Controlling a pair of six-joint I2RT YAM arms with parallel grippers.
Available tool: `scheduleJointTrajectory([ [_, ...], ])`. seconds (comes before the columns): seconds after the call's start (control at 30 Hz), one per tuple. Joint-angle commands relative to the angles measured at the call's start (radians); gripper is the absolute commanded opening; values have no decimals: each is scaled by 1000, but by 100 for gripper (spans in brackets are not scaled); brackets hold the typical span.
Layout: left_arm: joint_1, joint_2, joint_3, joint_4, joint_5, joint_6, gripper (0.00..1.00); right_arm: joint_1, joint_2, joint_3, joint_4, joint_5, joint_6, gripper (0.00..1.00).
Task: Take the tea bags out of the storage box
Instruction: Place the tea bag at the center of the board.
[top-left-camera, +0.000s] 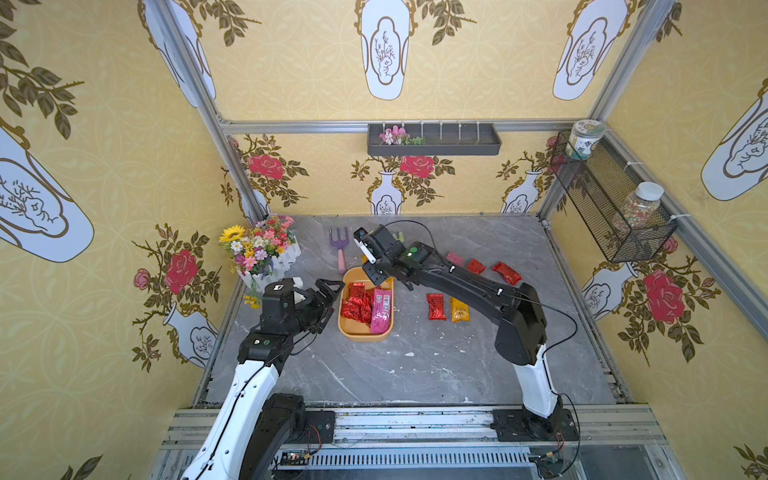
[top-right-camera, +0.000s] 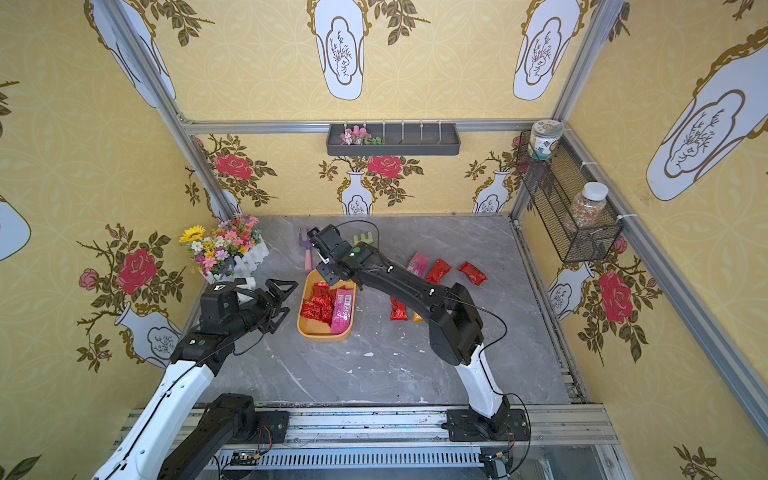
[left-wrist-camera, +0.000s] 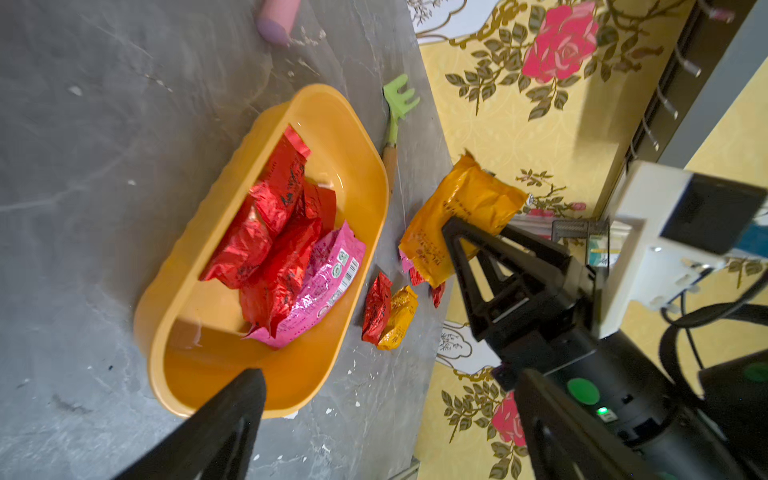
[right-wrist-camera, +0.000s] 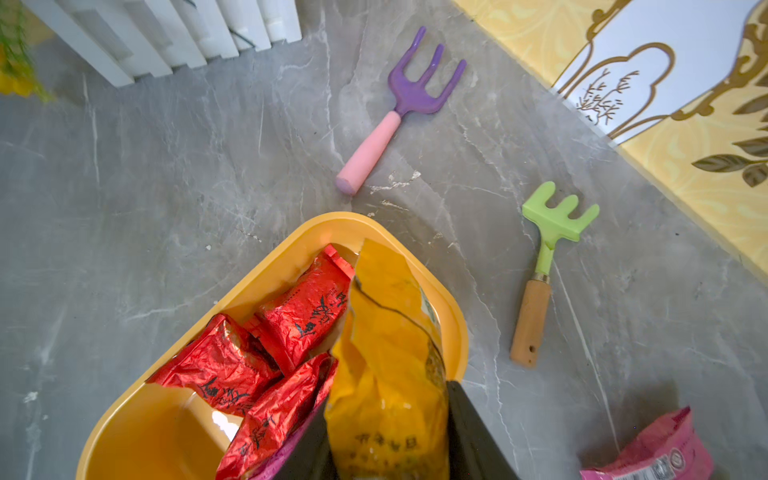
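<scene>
One storage box (top-left-camera: 357, 329). At least three red tea bags (right-wrist-camera: 307, 316) piled in it; overlap hides any more. Three more red on the bench (top-left-camera: 415, 365). Two golden-orange tea bags (top-left-camera: 459, 309). Two pink tea bags (top-left-camera: 381, 311). One purple rake (right-wrist-camera: 419, 79), one green rake (right-wrist-camera: 557, 220). Two jars (top-left-camera: 584, 139). One flower pot (top-left-camera: 266, 249).

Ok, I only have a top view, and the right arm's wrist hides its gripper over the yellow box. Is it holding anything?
Observer: Yes. In the right wrist view the right gripper is shut on a golden-orange tea bag.
Operator: Is it out of the box?
Observer: The left wrist view shows it lifted, clear of the storage box rim.
Operator: Anything hidden under that arm?
Observer: A green rake with a wooden handle, on the table beside the box, not touching it.
</scene>
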Motion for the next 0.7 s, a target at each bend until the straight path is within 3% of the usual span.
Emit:
scheduleJointTrajectory([
  [0.0, -108, 52, 22, 51, -80, -3, 99, -50, -122, -138, 46, -91, 107, 39],
  [0.17, -318, 177, 44, 170, -157, -37, 99, -189, -366, -417, 45, -146, 175, 40],
  [0.33, -433, 317, 80, 303, -161, -63, 99, -393, -546, -646, -11, -154, 196, 41],
  [0.47, -487, 407, 136, 337, -151, -57, 99, -534, -557, -731, -54, -136, 212, 39],
  [0.67, -506, 439, 160, 366, -127, -50, 100, -574, -419, -706, -80, -72, 246, 39],
])
